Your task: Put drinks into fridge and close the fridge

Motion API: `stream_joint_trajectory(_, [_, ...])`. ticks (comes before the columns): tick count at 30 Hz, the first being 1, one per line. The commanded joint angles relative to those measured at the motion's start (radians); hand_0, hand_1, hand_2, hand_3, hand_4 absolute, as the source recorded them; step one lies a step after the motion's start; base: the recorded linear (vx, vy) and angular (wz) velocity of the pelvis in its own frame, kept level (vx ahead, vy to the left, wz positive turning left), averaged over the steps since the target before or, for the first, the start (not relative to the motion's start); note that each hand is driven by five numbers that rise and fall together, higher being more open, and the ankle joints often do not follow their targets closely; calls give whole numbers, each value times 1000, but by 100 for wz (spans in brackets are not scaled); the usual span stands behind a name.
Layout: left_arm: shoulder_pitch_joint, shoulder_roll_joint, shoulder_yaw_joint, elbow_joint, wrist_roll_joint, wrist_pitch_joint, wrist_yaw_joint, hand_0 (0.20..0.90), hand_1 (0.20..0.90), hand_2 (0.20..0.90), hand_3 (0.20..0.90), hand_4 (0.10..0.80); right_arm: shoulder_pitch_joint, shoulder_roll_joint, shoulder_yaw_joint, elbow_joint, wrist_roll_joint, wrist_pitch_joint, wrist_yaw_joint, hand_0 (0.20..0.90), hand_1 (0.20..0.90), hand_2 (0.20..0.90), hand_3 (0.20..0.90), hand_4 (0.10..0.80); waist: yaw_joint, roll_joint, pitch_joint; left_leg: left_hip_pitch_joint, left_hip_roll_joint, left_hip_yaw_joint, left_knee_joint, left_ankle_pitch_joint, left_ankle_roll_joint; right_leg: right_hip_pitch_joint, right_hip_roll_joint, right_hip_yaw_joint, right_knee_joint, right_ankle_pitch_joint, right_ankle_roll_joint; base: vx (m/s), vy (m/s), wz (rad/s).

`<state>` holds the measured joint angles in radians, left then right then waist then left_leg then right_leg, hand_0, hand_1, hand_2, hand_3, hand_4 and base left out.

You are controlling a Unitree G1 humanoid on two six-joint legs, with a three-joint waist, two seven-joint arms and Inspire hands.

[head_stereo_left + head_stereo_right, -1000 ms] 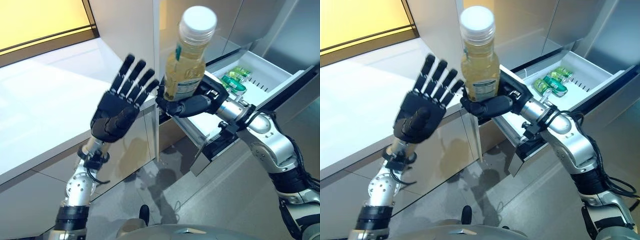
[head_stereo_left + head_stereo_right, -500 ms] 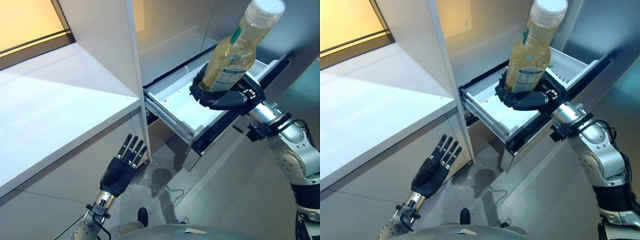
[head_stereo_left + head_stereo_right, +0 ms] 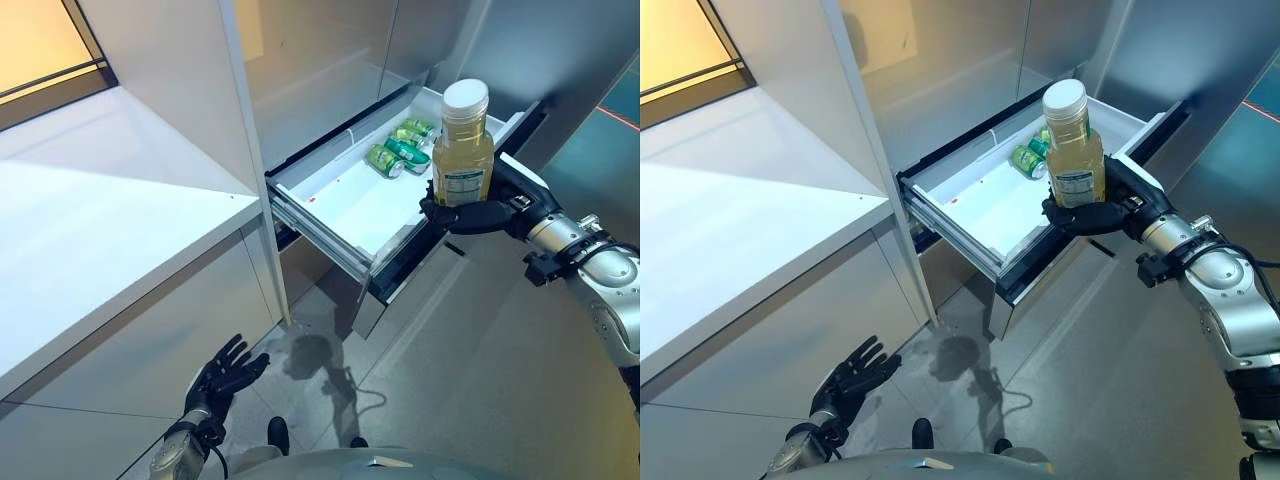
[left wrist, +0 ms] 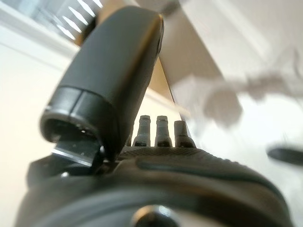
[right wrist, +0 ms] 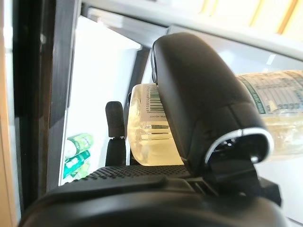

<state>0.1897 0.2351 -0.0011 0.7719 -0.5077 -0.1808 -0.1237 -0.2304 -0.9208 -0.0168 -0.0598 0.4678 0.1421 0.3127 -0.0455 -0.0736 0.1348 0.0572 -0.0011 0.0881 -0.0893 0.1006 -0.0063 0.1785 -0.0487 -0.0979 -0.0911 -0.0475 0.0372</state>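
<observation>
- The right robot hand [image 3: 478, 212] grips the bottle [image 3: 462, 148] of yellow drink around its lower part; fingers and thumb are curled on it, as the right wrist view also shows.
- The bottle stands upright with its white cap on top. It is held over the front right corner of the open fridge drawer [image 3: 340, 212], not yet inside it.
- Some green cans [image 3: 400, 149] lie already in the drawer, at its far end. The nearer part of the drawer floor is free, so there is place for the bottle.
- The left robot hand [image 3: 226, 374] hangs low, at the robot's side and well above the floor, with its fingers spread and holding nothing.
- In my judgement the placing step is in progress, and the closing of the drawer is not yet started.
- Risks from here:
  - The base of the bottle may hit the front wall of the drawer if the hand goes down too early; the bottle could then tilt or slip from the grasp.
  - If it is released upright, the tall bottle may fall over and roll against the cans, or block the drawer when it is pushed.
  - If it is released outside the rim, it falls on the floor.
</observation>
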Motion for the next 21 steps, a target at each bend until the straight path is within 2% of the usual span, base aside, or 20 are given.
stream_joint_trajectory(1, [-32,71,-32,13,105,-93,22,900,900,900,900,800,-327,-55,-34,17,61,-125,-29,300,300,300,200,100,70,-39,-92,53,-7,-1,2,-152,-5,-86,26,-40,4,69,44,54,-41,4])
stream_joint_trajectory(8, [4,106,-62,88,170,-79,17,900,900,900,900,800,-542,-83,129,172,24,-97,-5,300,300,300,200,100,118,-70,-79,48,-5,-14,2,-149,-7,-82,26,-59,4,66,43,83,-37,12])
stream_joint_trajectory(15, [24,126,-61,131,188,-84,12,900,900,900,900,800,-670,-93,250,312,-14,-61,2,300,300,300,200,100,155,-91,-59,41,-6,-35,2,-145,-5,-79,28,-66,4,68,42,84,-36,15])
stream_joint_trajectory(21, [33,150,-70,123,209,-67,5,900,900,900,900,800,-759,-85,350,534,-39,34,-30,300,300,300,200,100,191,-102,-28,24,-5,-57,2,-140,-2,-86,31,-69,4,73,41,60,-45,14])
